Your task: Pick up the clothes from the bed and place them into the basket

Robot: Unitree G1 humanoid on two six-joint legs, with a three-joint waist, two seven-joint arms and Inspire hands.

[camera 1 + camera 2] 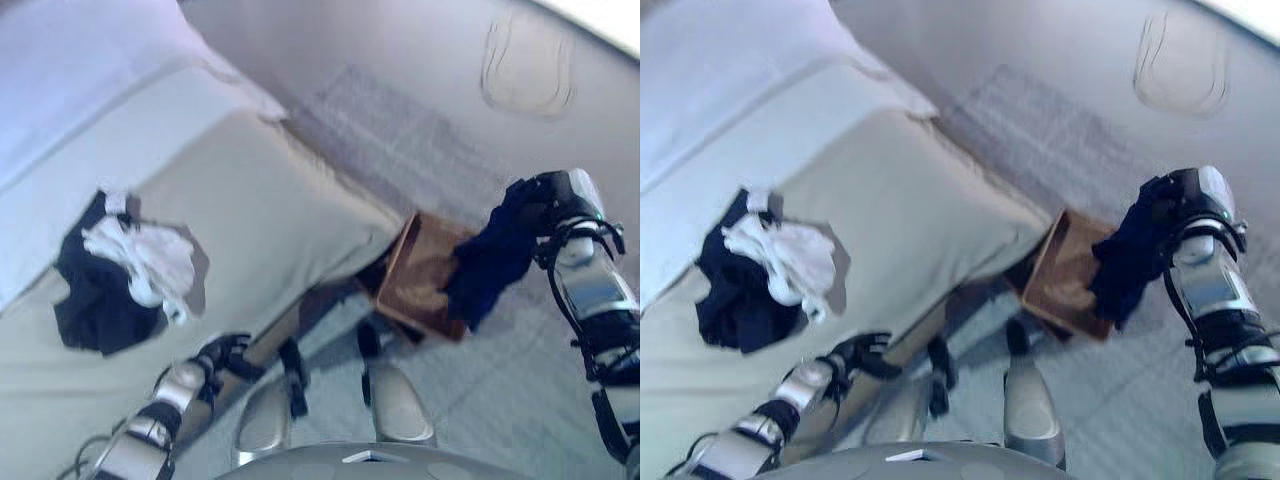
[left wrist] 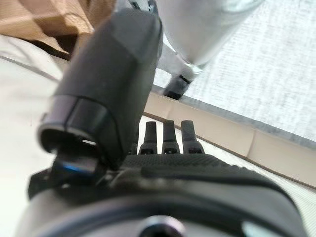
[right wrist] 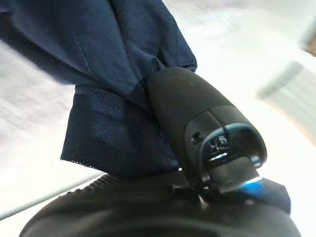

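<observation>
Grey floor lies open across the upper right of the frame, past the beige bed (image 1: pixel 270 210). At right, the right hand (image 1: pixel 545 195) is clamped on a dark navy mesh garment (image 1: pixel 495 255) hanging over the brown basket's (image 1: pixel 405 275) far rim, beside the bed's corner. At lower left, the left hand (image 1: pixel 225 355), fingers straight, hovers off the bed's edge. A black garment (image 1: pixel 95 295) and a white crumpled garment (image 1: pixel 150 260) lie touching on the bed at left. No writing is legible.

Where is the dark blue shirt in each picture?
Left eye view: the dark blue shirt hangs from the right hand, over the brown basket.
Right eye view: same place, right of middle.
Left wrist view: not in it.
Right wrist view: fills the upper left.
Shared landmark: the brown basket.
</observation>
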